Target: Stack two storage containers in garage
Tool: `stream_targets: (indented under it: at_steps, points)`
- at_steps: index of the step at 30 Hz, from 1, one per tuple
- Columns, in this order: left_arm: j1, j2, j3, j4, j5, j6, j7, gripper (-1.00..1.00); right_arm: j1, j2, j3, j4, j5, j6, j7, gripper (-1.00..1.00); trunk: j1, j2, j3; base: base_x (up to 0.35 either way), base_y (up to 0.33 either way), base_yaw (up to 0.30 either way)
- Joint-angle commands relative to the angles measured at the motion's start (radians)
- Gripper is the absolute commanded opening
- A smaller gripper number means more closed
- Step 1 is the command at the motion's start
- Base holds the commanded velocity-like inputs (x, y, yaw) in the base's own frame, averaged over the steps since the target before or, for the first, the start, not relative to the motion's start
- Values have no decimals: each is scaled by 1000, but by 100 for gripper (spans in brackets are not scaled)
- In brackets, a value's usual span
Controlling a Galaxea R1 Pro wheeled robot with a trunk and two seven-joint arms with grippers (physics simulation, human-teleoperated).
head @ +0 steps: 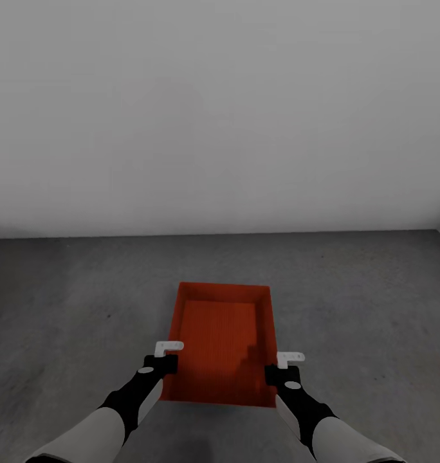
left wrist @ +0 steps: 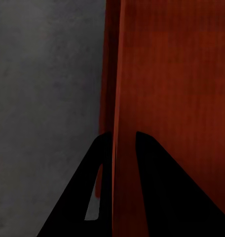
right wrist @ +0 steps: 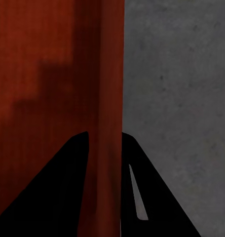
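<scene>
Head view: orange bin (head: 223,341) sits at 6 o'clock over the grey garage floor (head: 72,302), wall (head: 220,109) at 12. Left gripper (head: 163,360) and right gripper (head: 283,368) are each clamped on a side wall. Risk imo: uneven release, so the bin tips or lands crooked, bad base for stacking.

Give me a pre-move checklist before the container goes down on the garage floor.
1. Left hand on container wall: fingers straddle it; ok.
2. Right hand on the opposite wall: fingers straddle it; ok.
3. Surroundings: dark grey concrete floor, plain grey wall; ok.
4. Floor around the container free of obstacles: ok.
5. Container level: looks even between both hands; ok.
6. Already touching the floor: cannot tell.
</scene>
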Motion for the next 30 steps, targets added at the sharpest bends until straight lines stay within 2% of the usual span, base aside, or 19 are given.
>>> stream_targets:
  at_steps: [1, 20, 30]
  points:
    - [-1, 19, 30, -5, -7, -80, 15, -100, 0, -2, -15, 3, -17, -5, -7, -100, 4, -8, -4, 0, 0, 0]
    - [-1, 19, 30, -6, -7, -80, 15, -100, 0, -3, -15, 3, -17, -5, -7, -100, 77, -141, -63, 0, 0, 0]
    - [-1, 19, 30, -5, -7, -80, 15, -100, 0, -3, -15, 3, -17, -5, -7, -100, 77, -141, -63, 0, 0, 0]
